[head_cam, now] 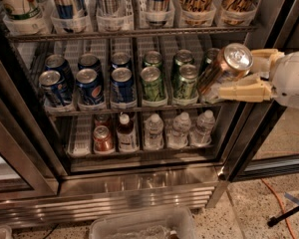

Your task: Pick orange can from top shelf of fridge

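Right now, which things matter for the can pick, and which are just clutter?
Job: fridge; its top shelf; orange can, held tilted in the pincer at the right, level with the middle rack.
Clutter: green cans, blue cans, bottles, floor bin, orange cable.

Your gripper (pixel 237 73) sits at 3 o'clock, fingers (pixel 244 91) pointing toward 9 o'clock and clamped on the tilted orange can (pixel 223 67), white wrist (pixel 291 78) just behind.
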`<move>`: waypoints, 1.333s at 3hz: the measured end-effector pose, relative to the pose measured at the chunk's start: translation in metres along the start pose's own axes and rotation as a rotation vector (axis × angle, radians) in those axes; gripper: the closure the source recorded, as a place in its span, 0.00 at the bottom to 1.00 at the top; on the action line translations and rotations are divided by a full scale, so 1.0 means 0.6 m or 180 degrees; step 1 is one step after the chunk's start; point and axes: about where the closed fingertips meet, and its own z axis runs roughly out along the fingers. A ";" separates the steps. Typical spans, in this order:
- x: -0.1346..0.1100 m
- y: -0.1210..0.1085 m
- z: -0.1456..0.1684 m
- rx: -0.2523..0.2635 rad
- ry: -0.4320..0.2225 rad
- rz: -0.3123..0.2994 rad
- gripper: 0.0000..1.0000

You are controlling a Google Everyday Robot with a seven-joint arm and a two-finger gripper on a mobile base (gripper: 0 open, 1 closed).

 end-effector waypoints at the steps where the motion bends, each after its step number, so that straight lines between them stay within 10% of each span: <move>1: 0.020 0.018 -0.010 -0.0212 0.0117 0.0033 1.00; 4: 0.005 0.098 0.006 -0.0661 0.0166 -0.0184 1.00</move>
